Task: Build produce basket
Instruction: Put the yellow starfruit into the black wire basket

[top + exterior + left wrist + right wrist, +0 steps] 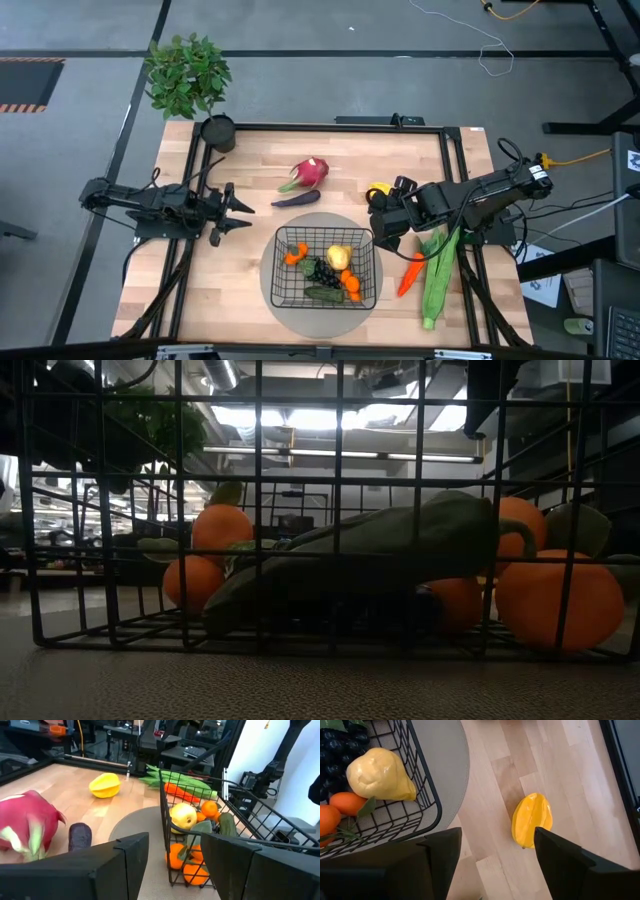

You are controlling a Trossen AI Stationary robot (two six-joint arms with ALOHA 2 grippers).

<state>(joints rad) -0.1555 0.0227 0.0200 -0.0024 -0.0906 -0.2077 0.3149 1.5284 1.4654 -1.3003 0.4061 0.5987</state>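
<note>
The black wire basket (272,262) stands on a grey round mat near the table's front and holds a yellow pear (379,774), oranges, dark grapes (322,270) and a green cucumber (380,550). On the wood lie a pink dragon fruit (310,172), a purple eggplant (296,199), a yellow star fruit (532,820), an orange carrot (410,273) and a long green husk (438,275). My left gripper (243,215) is open and level, left of the basket and pointing toward it. My right gripper (383,228) is open and slants down beside the basket's far right corner, above and short of the star fruit.
A leafy plant (187,72) in a black pot (217,132) stands at the far left corner. A black frame (330,127) runs around the table's edges. Bare wood lies between the eggplant and the left gripper.
</note>
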